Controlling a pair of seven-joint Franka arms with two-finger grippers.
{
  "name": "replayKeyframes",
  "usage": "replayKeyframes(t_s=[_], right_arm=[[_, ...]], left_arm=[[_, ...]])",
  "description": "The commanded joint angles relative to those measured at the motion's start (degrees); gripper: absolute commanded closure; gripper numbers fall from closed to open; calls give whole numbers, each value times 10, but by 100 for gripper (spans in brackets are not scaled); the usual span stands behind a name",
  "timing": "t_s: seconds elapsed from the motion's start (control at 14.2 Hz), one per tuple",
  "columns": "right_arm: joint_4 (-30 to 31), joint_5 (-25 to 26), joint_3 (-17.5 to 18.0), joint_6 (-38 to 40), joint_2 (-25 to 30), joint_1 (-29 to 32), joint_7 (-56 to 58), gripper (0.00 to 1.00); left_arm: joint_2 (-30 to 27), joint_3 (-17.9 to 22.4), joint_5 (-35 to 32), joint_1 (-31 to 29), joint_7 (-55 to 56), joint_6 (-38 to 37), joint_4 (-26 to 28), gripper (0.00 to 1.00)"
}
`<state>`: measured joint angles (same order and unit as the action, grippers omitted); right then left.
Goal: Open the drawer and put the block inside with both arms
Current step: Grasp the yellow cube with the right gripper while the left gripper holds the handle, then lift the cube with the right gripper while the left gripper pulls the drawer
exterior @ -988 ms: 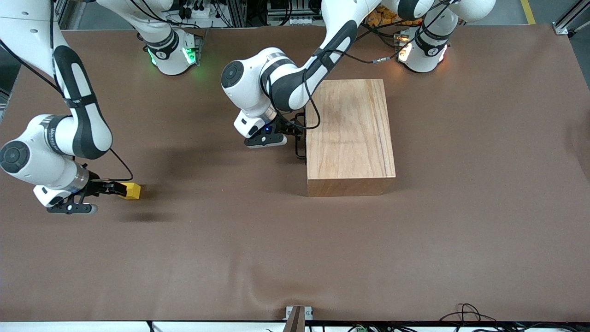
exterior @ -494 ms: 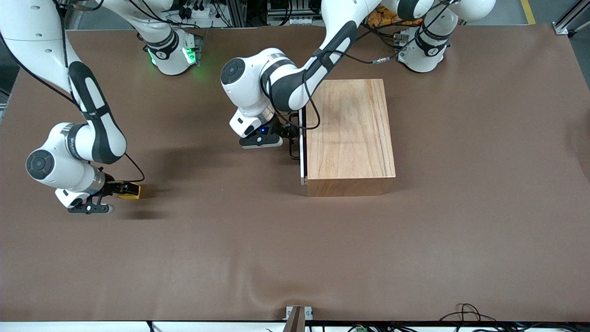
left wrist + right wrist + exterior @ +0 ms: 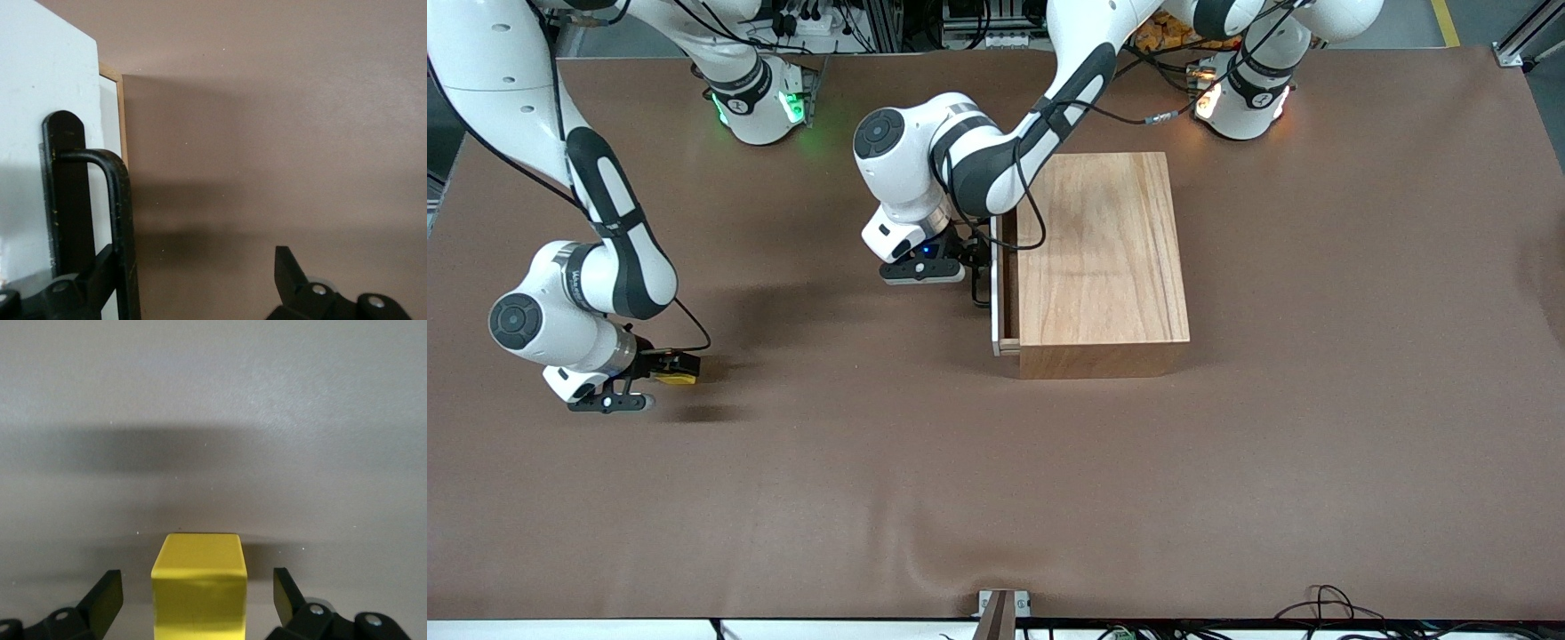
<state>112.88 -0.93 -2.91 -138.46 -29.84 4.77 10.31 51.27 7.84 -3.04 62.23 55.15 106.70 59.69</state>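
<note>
Block: small yellow block rests on the brown surface toward the right arm's end; looks light, rigid, best pinched across flat sides.
Right gripper: jaws spread, straddling the block, not touching.
Left gripper: jaws spread, one finger hooked at the drawer handle; drawer slightly open.

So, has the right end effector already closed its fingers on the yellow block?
No, in the right wrist view the yellow block sits between the two fingers with a clear gap on each side, so the right end effector is open.
</note>
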Motion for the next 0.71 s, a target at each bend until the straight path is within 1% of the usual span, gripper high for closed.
replayKeyframes(t_s=[0.0,0.14,0.21,0.28,0.35,0.49,0.56,0.64], right_arm=[[13,6,0,7,11,3,38,23],[12,6,1,7,11,14,74,45],[11,6,1,7,11,16,74,55],[9,5,1,6,14,15,74,62],[3,6,0,8,20,16,75,65],[-8,6,0,12,39,16,85,65],[-20,7,-1,12,45,16,90,65],[-49,8,-2,18,45,16,95,65]], left_arm=[[20,-2,15,1,-12,28,-20,0],[20,-2,15,1,-12,40,-20,0],[20,-3,15,1,-12,49,-20,0],[20,-6,16,1,-12,57,-20,0],[20,-9,16,1,-12,61,-20,0],[19,-9,17,1,-12,62,-20,0],[20,-9,17,1,-12,65,-20,0],[20,-9,16,1,-12,71,-20,0]])
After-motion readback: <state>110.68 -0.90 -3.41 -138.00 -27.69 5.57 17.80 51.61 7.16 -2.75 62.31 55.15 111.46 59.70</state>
